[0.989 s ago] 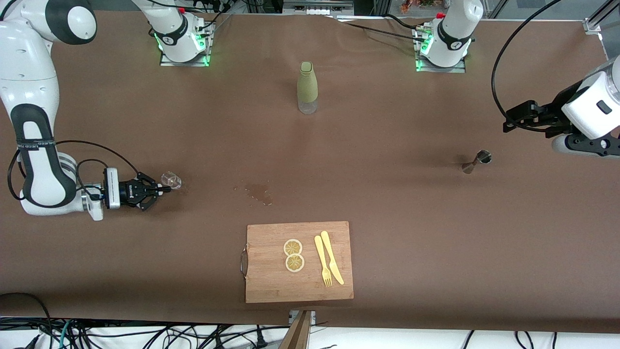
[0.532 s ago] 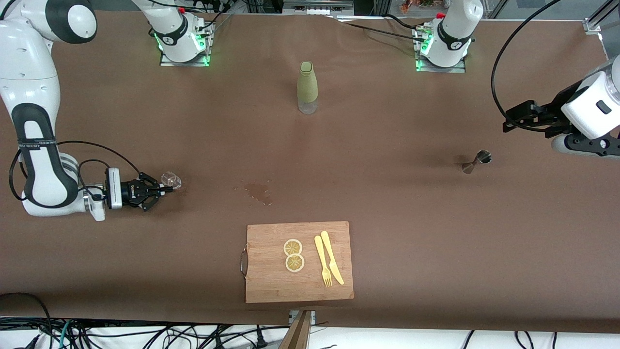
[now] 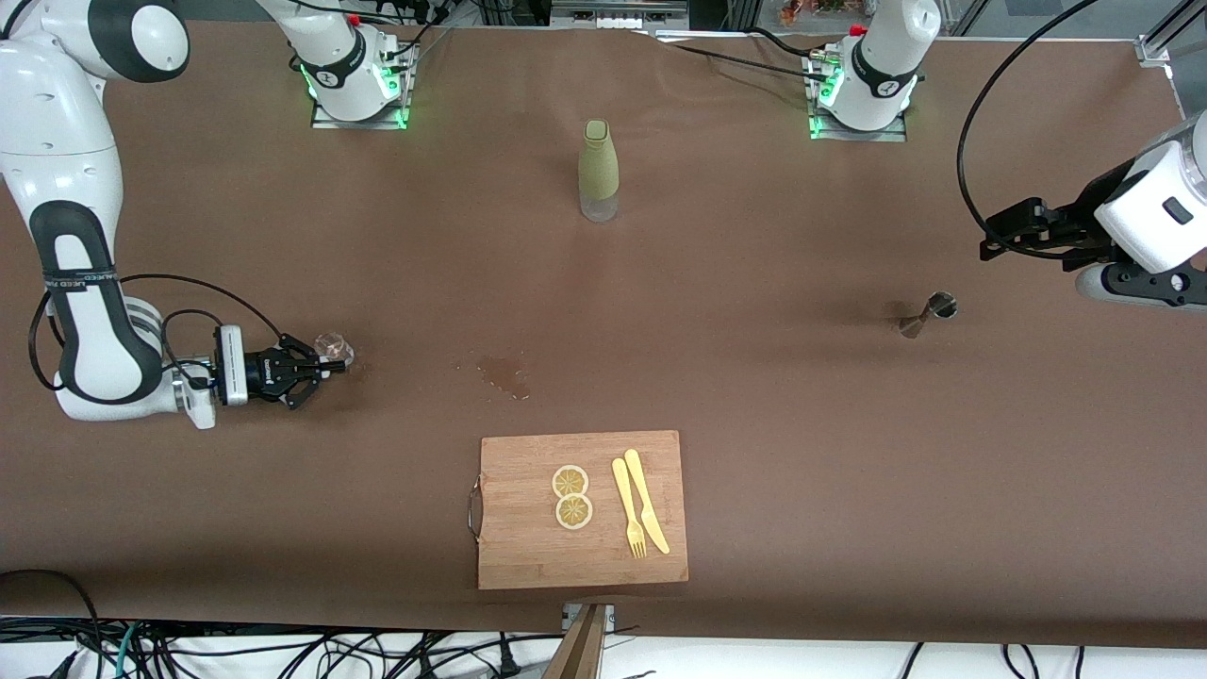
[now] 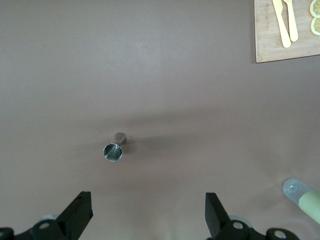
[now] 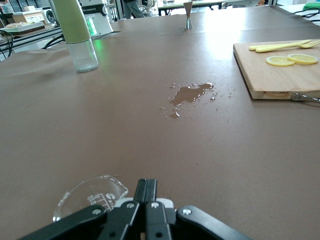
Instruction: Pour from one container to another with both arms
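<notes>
A clear measuring cup (image 3: 333,348) sits on the brown table near the right arm's end. My right gripper (image 3: 338,367) is low beside it with its fingers shut together. In the right wrist view the cup (image 5: 91,196) lies against the side of the fingers (image 5: 146,191), not between them. A small steel jigger (image 3: 929,314) stands near the left arm's end. My left gripper (image 3: 992,234) hangs open high above the table close to it. The left wrist view looks down on the jigger (image 4: 114,149) with nothing between the fingers (image 4: 80,210).
A green-sleeved bottle (image 3: 598,170) stands mid-table near the bases. A small wet spill (image 3: 504,374) lies between the cup and a wooden cutting board (image 3: 528,556), which carries lemon slices (image 3: 571,496) and a yellow fork and knife (image 3: 639,514).
The right gripper has slid a little toward the table's middle alongside the cup, which barely shifted. The left arm has hardly moved.
</notes>
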Robot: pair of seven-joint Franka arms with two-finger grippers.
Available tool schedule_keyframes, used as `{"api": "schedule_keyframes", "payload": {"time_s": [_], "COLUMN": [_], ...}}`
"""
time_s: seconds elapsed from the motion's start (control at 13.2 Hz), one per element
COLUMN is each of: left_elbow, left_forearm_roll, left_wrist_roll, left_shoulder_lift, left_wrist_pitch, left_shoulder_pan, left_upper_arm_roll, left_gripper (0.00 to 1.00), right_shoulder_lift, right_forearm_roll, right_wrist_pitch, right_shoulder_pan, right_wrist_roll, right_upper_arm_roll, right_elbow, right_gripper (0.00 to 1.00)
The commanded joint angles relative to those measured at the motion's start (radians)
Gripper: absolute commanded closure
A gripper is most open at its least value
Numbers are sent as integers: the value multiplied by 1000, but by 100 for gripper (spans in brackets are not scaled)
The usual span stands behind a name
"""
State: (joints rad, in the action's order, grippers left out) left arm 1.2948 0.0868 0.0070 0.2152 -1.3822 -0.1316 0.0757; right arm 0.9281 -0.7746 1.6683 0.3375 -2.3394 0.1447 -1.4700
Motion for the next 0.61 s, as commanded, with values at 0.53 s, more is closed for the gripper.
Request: {"api": "schedule_keyframes", "payload": {"time_s": [0.53], "left_elbow": [-41], "left_forearm_roll": [-18], "left_wrist_roll": [2], "left_shoulder_lift": [23], "left_wrist_pitch": [5], "left_shoulder_pan": [6], "left_upper_arm_roll": [-4], "left_gripper": [0], "right_shoulder_lift": [-52], "right_forearm_roll": [-43], "right_wrist_pitch": [41], "right_shoulder_pan": [-6], "right_wrist_roll": [3], "right_upper_arm_roll": [10], "right_elbow": [-64], "right_gripper": [99]}}
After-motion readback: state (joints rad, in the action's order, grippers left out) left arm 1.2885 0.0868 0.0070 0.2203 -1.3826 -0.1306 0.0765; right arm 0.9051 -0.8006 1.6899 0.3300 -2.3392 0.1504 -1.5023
